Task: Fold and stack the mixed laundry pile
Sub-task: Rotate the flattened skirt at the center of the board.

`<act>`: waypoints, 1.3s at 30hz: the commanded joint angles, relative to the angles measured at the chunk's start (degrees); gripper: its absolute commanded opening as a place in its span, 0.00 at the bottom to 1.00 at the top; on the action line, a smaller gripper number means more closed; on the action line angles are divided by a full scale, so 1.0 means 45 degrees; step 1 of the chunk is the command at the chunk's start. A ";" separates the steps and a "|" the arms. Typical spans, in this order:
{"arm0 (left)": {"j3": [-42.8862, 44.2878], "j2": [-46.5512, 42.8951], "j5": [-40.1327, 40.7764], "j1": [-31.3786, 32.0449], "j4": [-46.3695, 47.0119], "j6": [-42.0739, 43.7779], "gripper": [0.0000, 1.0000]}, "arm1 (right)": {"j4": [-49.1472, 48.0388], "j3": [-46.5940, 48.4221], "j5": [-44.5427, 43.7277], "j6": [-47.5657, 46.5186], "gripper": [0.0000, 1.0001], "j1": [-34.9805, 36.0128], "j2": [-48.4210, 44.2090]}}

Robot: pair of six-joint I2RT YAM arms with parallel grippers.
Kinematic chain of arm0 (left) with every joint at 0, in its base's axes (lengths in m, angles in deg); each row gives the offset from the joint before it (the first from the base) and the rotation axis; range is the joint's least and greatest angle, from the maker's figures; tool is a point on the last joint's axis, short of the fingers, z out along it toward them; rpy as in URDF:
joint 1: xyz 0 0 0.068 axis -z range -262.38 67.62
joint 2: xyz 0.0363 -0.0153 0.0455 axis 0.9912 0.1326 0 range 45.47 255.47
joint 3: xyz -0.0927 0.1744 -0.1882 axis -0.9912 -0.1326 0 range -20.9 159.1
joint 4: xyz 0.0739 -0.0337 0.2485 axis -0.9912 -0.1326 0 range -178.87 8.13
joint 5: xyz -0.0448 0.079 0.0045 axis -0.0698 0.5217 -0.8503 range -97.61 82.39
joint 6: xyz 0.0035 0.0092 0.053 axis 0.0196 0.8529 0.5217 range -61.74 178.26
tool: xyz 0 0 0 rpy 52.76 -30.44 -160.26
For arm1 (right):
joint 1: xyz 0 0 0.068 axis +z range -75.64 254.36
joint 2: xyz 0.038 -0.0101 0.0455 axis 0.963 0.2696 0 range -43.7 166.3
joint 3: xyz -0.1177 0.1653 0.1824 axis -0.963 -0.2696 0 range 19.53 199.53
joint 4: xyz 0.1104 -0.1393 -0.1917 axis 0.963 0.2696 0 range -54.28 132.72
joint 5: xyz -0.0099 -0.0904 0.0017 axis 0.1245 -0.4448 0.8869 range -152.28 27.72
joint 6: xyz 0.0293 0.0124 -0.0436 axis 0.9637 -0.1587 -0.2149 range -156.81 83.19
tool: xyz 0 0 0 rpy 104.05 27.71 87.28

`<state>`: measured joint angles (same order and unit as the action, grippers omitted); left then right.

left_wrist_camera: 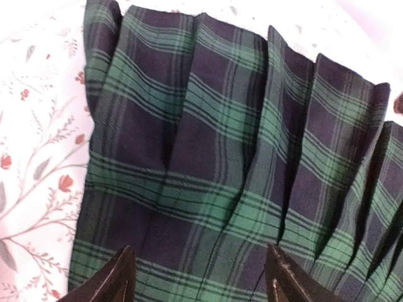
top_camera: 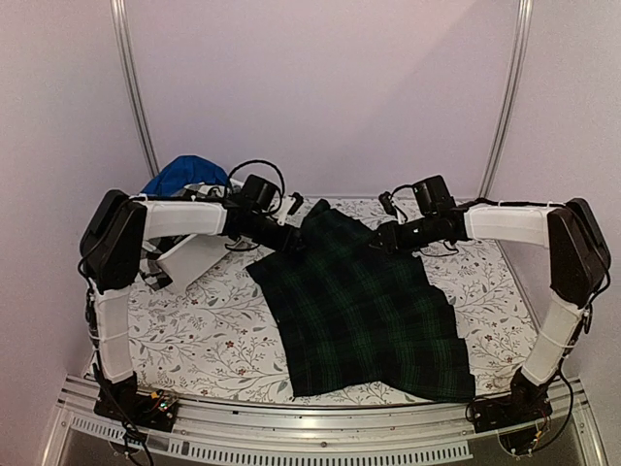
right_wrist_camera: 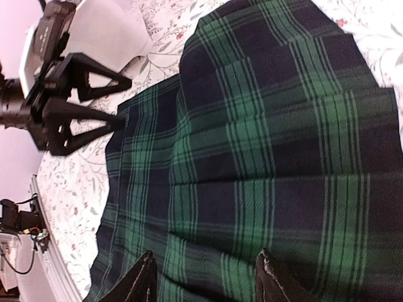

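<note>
Closest to me, the two arm bases sit on the rail [top_camera: 320, 427] at the near edge, and just beyond it the skirt [top_camera: 364, 311] has its hem lying along that edge, reaching toward the near right corner. It is a pleated tartan piece, dark green on navy, spread out flat on the flowered surface [top_camera: 194, 330]. It narrows toward the middle of the far edge, where its waist end lies between the two arms. The pleats look crisp and mostly in line, though the left border curls up a little.

The left hand [top_camera: 291, 236] is at the far left corner of the skirt with its fingers [left_wrist_camera: 123, 280] apart, holding nothing. The right hand [top_camera: 380, 240] is at the far right side of the waist, also spread and gripping nothing. From the wrist views I cannot tell whether either one touches the cloth.

I would say the skirt has been laid out and the fold itself is not yet begun. Next, each hand needs to pinch a waist corner and carry it evenly toward the hem, so the pleats do not skew.

At the far left corner a white tub [top_camera: 184, 257] leans behind the left arm, with a blue garment [top_camera: 184, 175] heaped at its top.
</note>
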<state>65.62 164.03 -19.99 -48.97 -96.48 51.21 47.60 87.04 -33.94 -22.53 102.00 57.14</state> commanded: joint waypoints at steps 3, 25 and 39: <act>-0.1562 0.0255 0.0242 0.0800 0.0528 -0.0848 0.70 | 0.1114 0.3858 -0.0290 -0.2011 0.52 0.0167 0.3463; 0.0502 0.1346 0.0238 -0.0537 0.0317 0.1476 0.75 | -0.0301 -0.2260 0.1798 -0.0961 0.45 0.0076 0.2840; 0.5792 0.4511 -0.2699 -0.1638 -0.2849 0.4021 0.80 | 0.0949 0.0078 -0.0406 -0.1661 0.51 -0.1201 0.1526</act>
<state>89.49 179.77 -26.92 -57.45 -101.38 63.67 48.56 86.71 -33.57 -28.30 97.34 66.60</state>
